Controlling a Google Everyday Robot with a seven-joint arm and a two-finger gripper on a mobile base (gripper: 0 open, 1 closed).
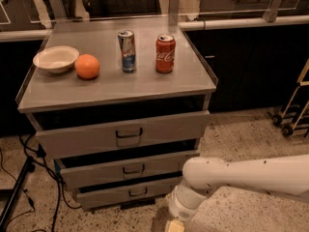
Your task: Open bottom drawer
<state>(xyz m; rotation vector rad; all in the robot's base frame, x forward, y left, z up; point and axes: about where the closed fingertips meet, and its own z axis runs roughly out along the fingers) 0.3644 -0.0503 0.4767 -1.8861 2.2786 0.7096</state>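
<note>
Seemingly the approach step: the gripper (175, 225) hangs low at the view's lower edge; whether released or clenched, I cannot tell. The bottom drawer (108, 195) sits just up-left of it; next, probably reach its handle (138, 192) and pull.

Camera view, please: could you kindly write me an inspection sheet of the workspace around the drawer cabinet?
Surface: grey cabinet top, holding four items.
Job's things: bottom drawer, lowest of three; its dark loop handle is free.
Clutter: white bowl, orange, blue can, red cola can, in a row on top.
Grippers: claw at the lower frame edge, right of the bottom drawer, apart from its handle.
Cables: black cables on the floor left of the cabinet.
Surroundings: speckled floor; wheeled cart at right.
</note>
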